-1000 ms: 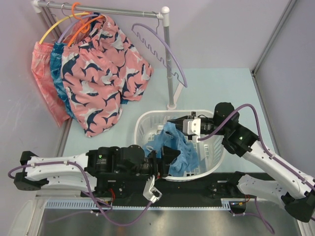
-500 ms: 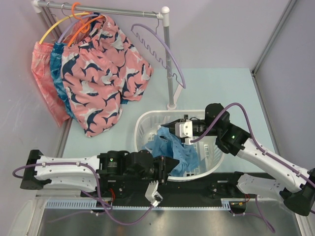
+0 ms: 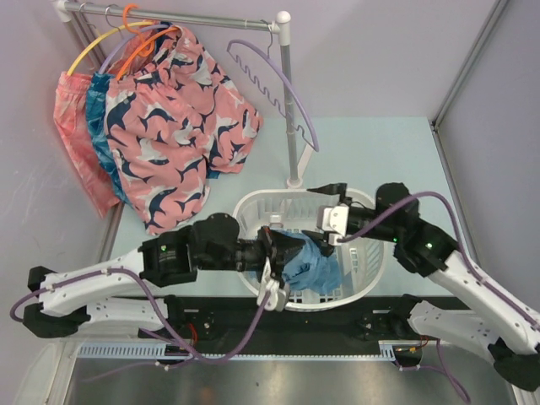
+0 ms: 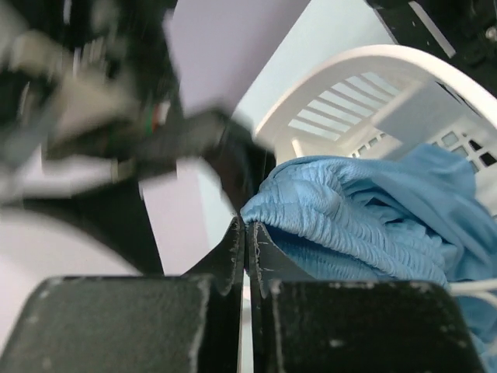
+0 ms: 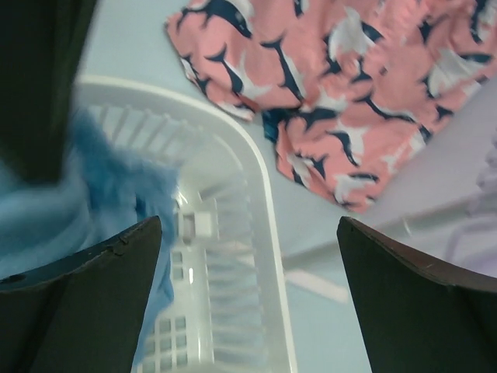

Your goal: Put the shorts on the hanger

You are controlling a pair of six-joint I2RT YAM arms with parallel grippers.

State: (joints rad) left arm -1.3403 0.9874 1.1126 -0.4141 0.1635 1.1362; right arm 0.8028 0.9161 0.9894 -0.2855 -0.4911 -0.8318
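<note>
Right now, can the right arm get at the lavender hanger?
Probably yes: the right gripper is open and empty over the basket, with nothing between it and the hanger.

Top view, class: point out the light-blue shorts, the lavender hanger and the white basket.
shorts (image 3: 316, 268), top view, bunched fabric
hanger (image 3: 308, 121), top view, curved arm
basket (image 3: 274, 193), top view, far rim

We're in a lab test cell: plain lavender panels (image 3: 380, 51) wall a pale table (image 3: 371, 143), white pipe rail (image 3: 289, 110) beyond the fingers (image 5: 78, 303), laundry basket (image 5: 233, 256) under them.
</note>
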